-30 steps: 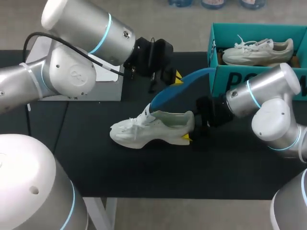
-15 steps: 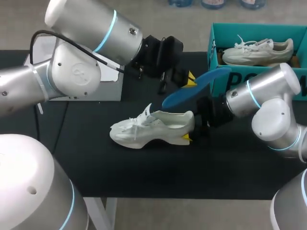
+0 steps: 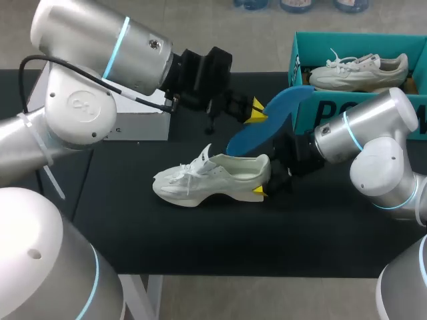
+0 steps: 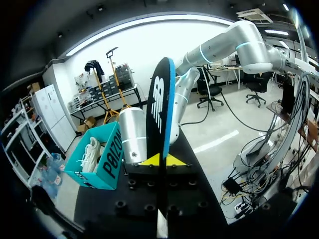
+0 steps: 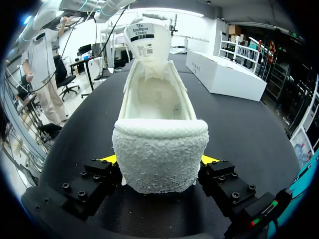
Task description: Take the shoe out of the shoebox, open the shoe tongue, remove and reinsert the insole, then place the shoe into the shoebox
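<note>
Left fingers (image 3: 255, 113) pinch the insole (image 3: 261, 125) aloft; right fingers (image 5: 107, 159) clamp the shoe (image 3: 207, 177) by its heel.

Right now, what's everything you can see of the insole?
The insole is out of the white shoe. It is a thin, foam-looking piece, blue on top and black underneath with white print. The left fingers pinch it from both sides partway along its length. It hangs tilted in the air above the shoe's heel, with its far end toward the teal shoebox. Nothing else appears to touch it.
</note>
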Motion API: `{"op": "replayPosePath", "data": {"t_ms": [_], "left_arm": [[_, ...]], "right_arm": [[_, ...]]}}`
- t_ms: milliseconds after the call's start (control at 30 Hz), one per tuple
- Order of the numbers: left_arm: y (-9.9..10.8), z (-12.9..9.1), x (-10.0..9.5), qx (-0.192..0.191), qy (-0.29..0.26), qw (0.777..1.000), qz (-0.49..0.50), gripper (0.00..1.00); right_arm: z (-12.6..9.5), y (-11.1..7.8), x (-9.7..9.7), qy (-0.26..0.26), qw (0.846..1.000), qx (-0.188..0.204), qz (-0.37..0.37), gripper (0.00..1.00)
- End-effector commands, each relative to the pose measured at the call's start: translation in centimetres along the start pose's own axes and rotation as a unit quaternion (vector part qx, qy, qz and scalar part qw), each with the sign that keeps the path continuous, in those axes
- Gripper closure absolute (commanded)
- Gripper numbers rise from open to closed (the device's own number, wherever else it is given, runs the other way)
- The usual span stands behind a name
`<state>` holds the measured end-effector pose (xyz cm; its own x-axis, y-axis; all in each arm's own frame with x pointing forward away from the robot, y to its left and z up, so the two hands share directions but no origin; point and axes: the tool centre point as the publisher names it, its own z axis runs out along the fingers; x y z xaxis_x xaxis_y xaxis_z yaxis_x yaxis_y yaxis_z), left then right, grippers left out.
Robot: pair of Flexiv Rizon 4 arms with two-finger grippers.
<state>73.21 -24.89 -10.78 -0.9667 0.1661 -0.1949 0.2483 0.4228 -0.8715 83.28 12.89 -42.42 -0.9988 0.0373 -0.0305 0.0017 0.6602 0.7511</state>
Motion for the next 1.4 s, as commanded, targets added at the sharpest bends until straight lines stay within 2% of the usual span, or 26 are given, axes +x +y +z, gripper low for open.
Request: {"op": "replayPosePath", "data": {"t_ms": [33, 133, 200, 433, 633, 833, 933, 1200, 1400], "left_arm": [[-0.9, 1.1, 1.2, 0.136, -0.01, 0.99, -0.036, 1.0], [-2.8, 1.7, 1.9, 0.201, -0.002, 0.977, -0.066, 1.0], [-3.7, 2.2, 2.5, 0.221, 0.011, 0.971, -0.087, 1.0], [-5.1, 2.8, 4.1, 0.267, 0.064, 0.949, -0.154, 1.0], [-5.6, 1.8, 5.0, 0.304, 0.108, 0.92, -0.221, 1.0], [-6.8, 0.2, 6.3, 0.304, 0.176, 0.902, -0.249, 1.0], [-7.5, -0.7, 7.3, 0.285, 0.22, 0.896, -0.261, 1.0], [-8.7, -1.5, 9.0, 0.254, 0.249, 0.898, -0.257, 1.0], [-10.1, -1.9, 10.5, 0.25, 0.276, 0.895, -0.246, 1.0]], "right_arm": [[0.7, -0.3, -0.1, -0.001, 1.0, 0.001, 0.0, 1.0], [0.7, -0.3, -0.1, -0.001, 1.0, 0.001, 0.0, 1.0], [0.7, -0.3, -0.1, -0.001, 1.0, 0.001, 0.0, 1.0], [0.7, -0.3, -0.1, -0.001, 1.0, 0.001, 0.0, 1.0], [0.7, -0.3, -0.1, -0.001, 1.0, 0.001, 0.0, 1.0], [0.7, -0.3, -0.1, -0.001, 1.0, 0.001, 0.0, 1.0], [0.7, -0.3, -0.1, -0.001, 1.0, 0.001, 0.0, 1.0], [0.7, -0.3, -0.1, -0.001, 1.0, 0.001, 0.0, 1.0], [0.7, -0.3, -0.1, -0.001, 1.0, 0.001, 0.0, 1.0]]}}
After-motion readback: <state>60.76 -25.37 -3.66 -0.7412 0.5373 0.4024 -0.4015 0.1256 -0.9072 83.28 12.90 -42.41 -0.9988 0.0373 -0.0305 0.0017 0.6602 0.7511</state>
